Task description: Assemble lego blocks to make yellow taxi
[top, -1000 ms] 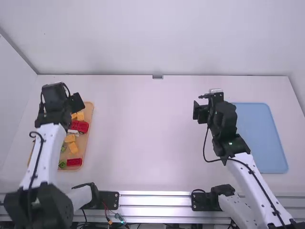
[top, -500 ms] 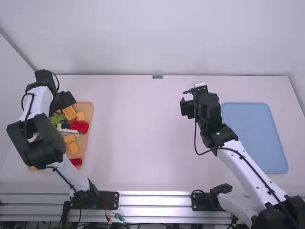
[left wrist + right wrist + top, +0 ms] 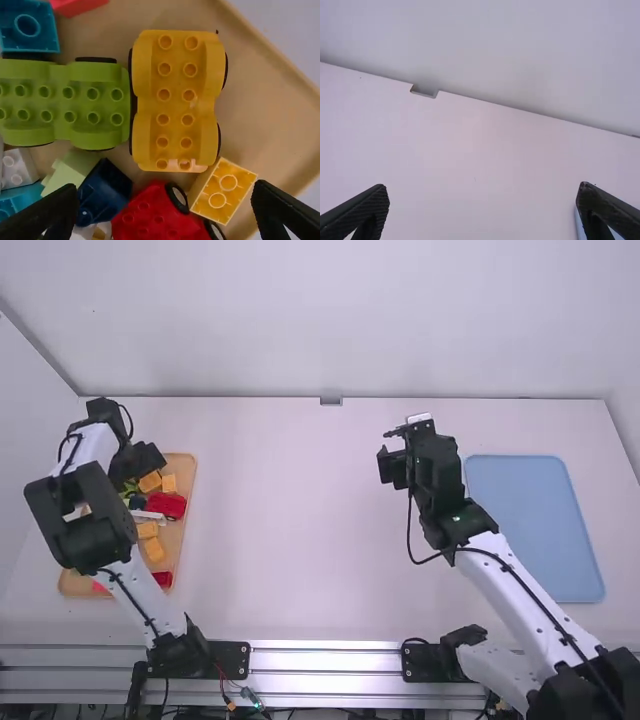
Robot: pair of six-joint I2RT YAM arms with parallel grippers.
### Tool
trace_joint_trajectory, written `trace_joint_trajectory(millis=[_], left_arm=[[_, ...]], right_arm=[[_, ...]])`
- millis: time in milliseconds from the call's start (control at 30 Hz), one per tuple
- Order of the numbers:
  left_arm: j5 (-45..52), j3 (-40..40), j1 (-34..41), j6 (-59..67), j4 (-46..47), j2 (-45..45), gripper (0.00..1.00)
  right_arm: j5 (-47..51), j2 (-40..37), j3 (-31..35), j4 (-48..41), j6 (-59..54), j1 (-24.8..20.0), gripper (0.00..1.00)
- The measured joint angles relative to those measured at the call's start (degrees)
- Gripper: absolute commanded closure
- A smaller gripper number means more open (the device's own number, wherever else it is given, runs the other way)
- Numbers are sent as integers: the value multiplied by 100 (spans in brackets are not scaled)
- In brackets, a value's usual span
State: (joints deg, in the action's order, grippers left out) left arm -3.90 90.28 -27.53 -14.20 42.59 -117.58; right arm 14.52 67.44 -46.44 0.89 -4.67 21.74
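Note:
My left gripper (image 3: pixel 140 462) hangs over the far end of the wooden tray (image 3: pixel 190 475) at the left. In the left wrist view the left gripper (image 3: pixel 165 212) is open, with a yellow car base (image 3: pixel 175 100) ahead of its fingers and a small yellow block (image 3: pixel 222 190) beside that base. A green car base (image 3: pixel 65 105) and a red one (image 3: pixel 155 215) lie against the yellow base or close by. My right gripper (image 3: pixel 393 455) is above the table right of the middle; in the right wrist view the right gripper (image 3: pixel 482 210) is open with nothing between its fingers.
A flat blue tray (image 3: pixel 535 530) lies at the right. Other blocks in the wooden tray include orange-yellow ones (image 3: pixel 154 549), a dark blue one (image 3: pixel 105 190) and a teal one (image 3: pixel 30 27). The back wall (image 3: pixel 330 320) borders the table.
The left arm first folded and swung left over the wooden tray, then its gripper shifted slightly. The right gripper moved a little left, then stopped.

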Motion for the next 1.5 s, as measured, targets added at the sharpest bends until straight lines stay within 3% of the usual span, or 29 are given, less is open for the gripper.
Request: trace_joint_trajectory(millis=[67, 200, 1100, 1500], left_arm=[[101, 0, 0, 0, -90, -116, 20], [229, 0, 0, -39, -225, -260, 22], [127, -15, -2, -87, -1078, -533, 16], [92, -83, 0, -85, -1084, -533, 18]], right_arm=[[2, 0, 0, 0, 4, 0, 1], [0, 0, 0, 0, 2, 0, 1], [-2, 0, 0, -114, 142, 2, 1], [-4, 0, -2, -146, 151, 0, 1]])
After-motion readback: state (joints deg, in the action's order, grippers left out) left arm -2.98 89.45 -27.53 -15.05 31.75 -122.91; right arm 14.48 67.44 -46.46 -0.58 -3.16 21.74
